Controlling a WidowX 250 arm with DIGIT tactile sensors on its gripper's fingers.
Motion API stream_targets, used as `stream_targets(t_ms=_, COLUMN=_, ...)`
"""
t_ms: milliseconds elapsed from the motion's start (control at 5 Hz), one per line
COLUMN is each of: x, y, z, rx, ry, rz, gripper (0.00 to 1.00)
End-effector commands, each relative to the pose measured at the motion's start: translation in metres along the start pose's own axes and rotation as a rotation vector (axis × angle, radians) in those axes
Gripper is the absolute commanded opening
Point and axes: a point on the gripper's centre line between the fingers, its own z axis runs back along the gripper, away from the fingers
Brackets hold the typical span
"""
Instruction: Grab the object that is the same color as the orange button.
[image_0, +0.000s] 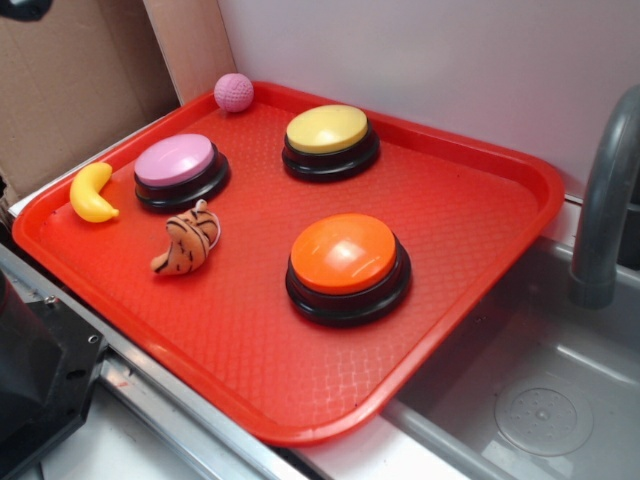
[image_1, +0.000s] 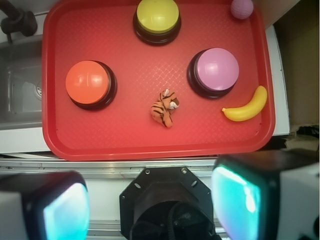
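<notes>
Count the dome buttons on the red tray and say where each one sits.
3. In the wrist view, the orange button sits at the tray's left, the yellow button at the top centre, and the pink button right of centre, beside the banana. None looks hidden.

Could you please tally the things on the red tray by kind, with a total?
Buttons: 3, the orange button, yellow button, pink button
Toy tigers: 1, the striped tiger toy
Bananas: 1, the yellow banana
Balls: 1, the pink ball
Total: 6
</notes>
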Motion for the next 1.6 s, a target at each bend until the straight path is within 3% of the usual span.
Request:
stream_targets(t_ms=0, x=0.000, y=0.000, z=0.000, rx=0.000, ry=0.000, rz=0.000, gripper=1.00)
stream_targets(t_ms=400, x=0.011, y=0.001, z=-0.030, rx=0.042, ry=-0.055, rz=0.066, gripper=1.00)
stream_targets(t_ms=800, x=0.020, y=0.015, z=-0.066, rx=0.013, ry=-0.074, rz=0.061, gripper=1.00)
stream_targets(t_ms=1400, x=0.039, y=0.034, z=-0.134, rx=0.088, ry=-0.028, rz=0.147, gripper=1.00)
